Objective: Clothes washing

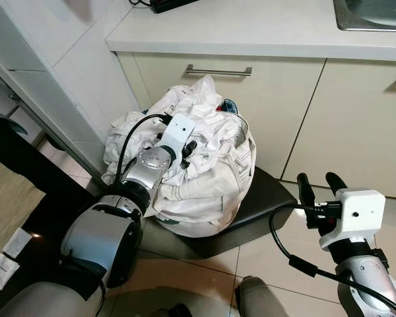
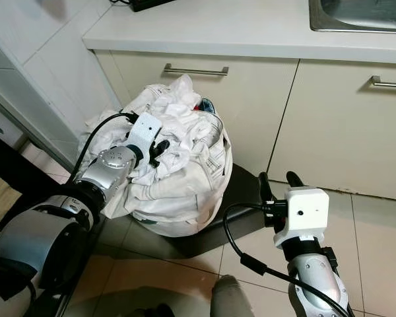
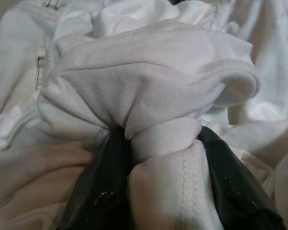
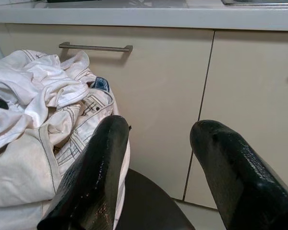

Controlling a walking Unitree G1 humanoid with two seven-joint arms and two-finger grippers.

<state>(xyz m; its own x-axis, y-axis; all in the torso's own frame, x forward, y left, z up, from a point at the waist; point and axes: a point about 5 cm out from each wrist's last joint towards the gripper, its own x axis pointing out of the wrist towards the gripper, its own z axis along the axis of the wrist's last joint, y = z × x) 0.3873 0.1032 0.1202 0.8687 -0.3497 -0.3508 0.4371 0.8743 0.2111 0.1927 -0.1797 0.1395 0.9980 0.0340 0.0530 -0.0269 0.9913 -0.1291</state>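
Sink (image 1: 373,14) cut off at the frame edge; black stool (image 1: 251,211) mostly hidden beneath white laundry pile (image 1: 204,165).

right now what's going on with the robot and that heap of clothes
The robot is working on a pile of white laundry heaped on a dark stool in front of the kitchen cabinets. Its left gripper is down in the pile, fingers closed on a fold of white cloth, as the left wrist view shows. The right gripper hangs beside the stool with its fingers apart, holding nothing. The pile sits on the stool; nothing is lifted clear of it.
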